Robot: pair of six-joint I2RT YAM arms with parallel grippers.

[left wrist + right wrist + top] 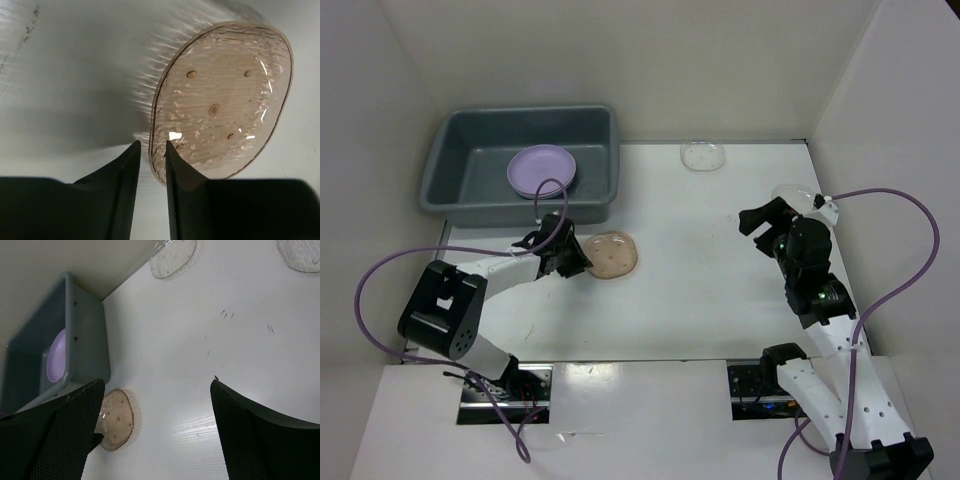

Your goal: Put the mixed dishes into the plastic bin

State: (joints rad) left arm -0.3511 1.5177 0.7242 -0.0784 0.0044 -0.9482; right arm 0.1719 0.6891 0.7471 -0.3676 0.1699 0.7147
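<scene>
The tan speckled dish (pixel 616 254) lies flat on the white table in front of the dark gray bin (pixel 520 211). My left gripper (pixel 576 258) is at its left rim. In the left wrist view the gripper (pixel 150 150) is narrowly open and straddles the rim of the dish (pixel 225 95); the rim lies against the right finger, with a slit of table beside the left one. A lavender plate (pixel 542 170) lies in the bin. My right gripper (pixel 785 212) is wide open and empty (pixel 157 385), beside a clear bowl (pixel 794 194).
A second clear bowl (pixel 703 156) sits at the back edge of the table, also in the right wrist view (pixel 172 257). White walls close in the back and both sides. The left arm's purple cable loops over the bin's front wall.
</scene>
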